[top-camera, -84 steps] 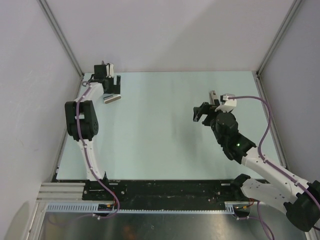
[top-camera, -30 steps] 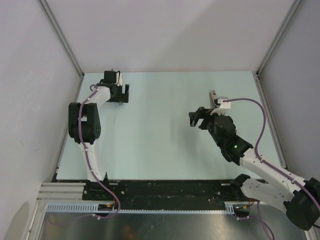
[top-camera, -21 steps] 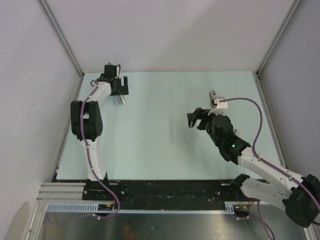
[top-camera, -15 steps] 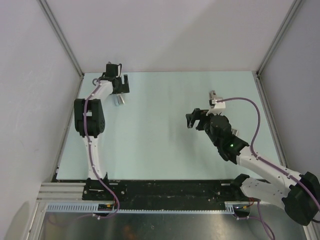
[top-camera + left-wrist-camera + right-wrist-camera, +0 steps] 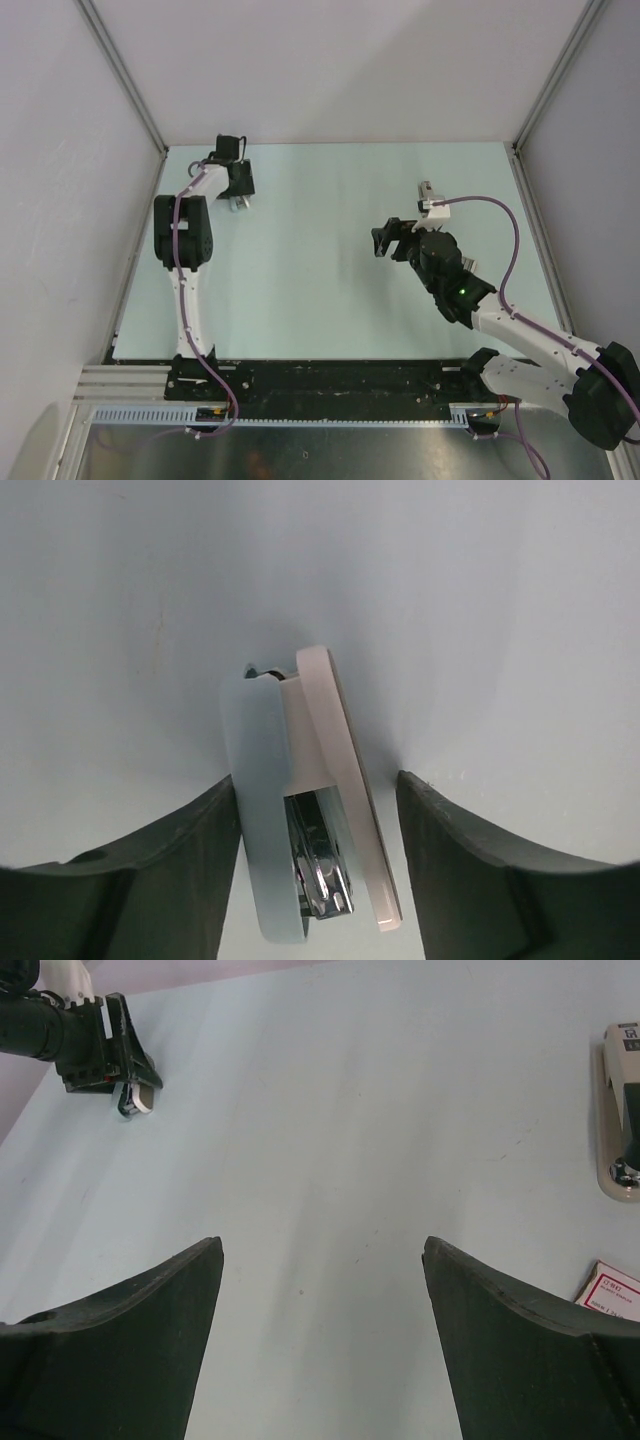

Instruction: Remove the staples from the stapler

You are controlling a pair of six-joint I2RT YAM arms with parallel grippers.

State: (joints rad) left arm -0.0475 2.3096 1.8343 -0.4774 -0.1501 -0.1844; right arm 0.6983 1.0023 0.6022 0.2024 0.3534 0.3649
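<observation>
Your left gripper [image 5: 317,788] has just started pinching in from wide open. The stapler [image 5: 325,725] lies between its fingers, 1 about touching, the other just off. No grip yet, so unloading hasn't begun. Right gripper [image 5: 321,1247] hangs wide open, empty.

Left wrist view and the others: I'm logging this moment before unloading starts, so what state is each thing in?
left hand: open around the stapler, one side touching it, not clamped.
stapler: on its side on the table, not lifted.
right hand: open, empty, over the table.
second stapler: lying flat on the table, untouched.
small box: only a corner shows; open or shut unclear.
</observation>
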